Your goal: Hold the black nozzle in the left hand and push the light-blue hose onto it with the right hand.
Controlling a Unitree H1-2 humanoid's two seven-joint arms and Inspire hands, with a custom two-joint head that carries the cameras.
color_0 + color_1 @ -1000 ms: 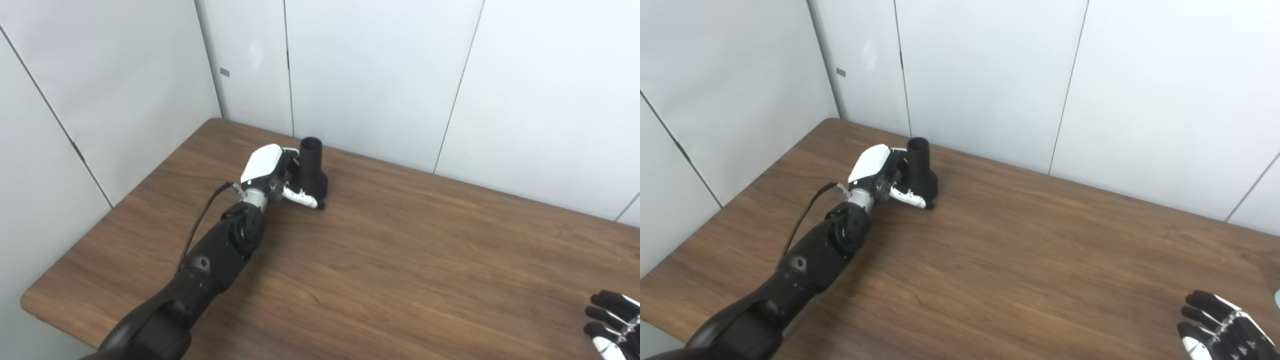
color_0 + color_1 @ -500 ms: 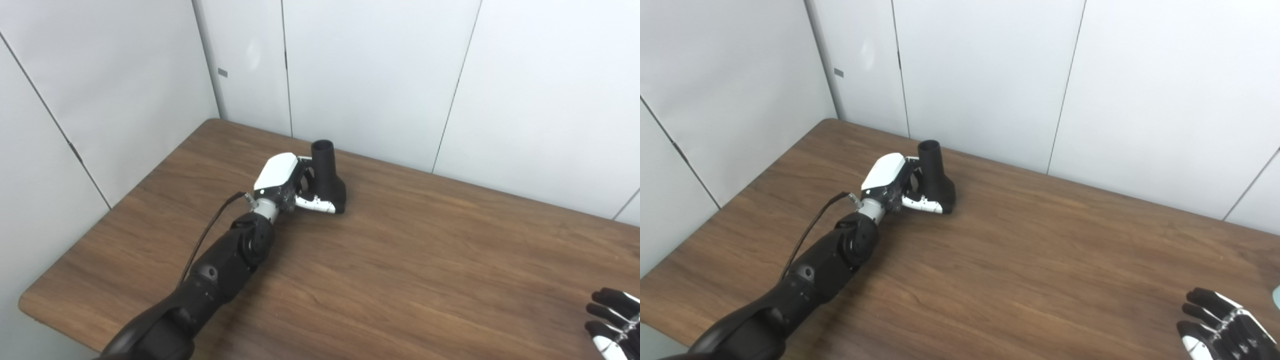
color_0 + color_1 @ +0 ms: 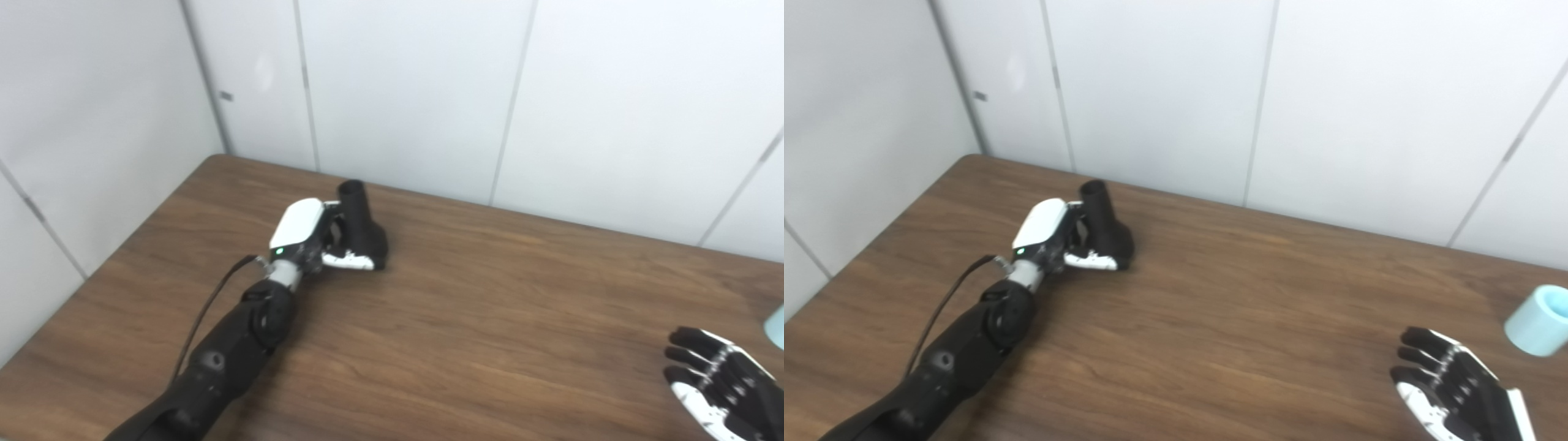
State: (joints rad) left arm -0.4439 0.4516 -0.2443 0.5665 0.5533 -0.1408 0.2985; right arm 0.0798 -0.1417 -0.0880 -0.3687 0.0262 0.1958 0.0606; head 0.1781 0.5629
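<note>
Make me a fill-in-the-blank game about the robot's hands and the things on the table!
1. The black plastic nozzle is held by the ____ hand.
2. The right hand is open and holds ____.
3. The light-blue round hose end lies near the table's ____ edge.
4. The wooden table is coloured ____.

Missing words: left; nothing; right; brown

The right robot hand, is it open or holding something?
Open: the right robot hand holds nothing, fingers spread above the table, apart from the light-blue hose.

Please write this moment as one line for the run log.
left hand: shut on nozzle | right hand: open, apart from hose | hose: lying on table, not joined
</note>
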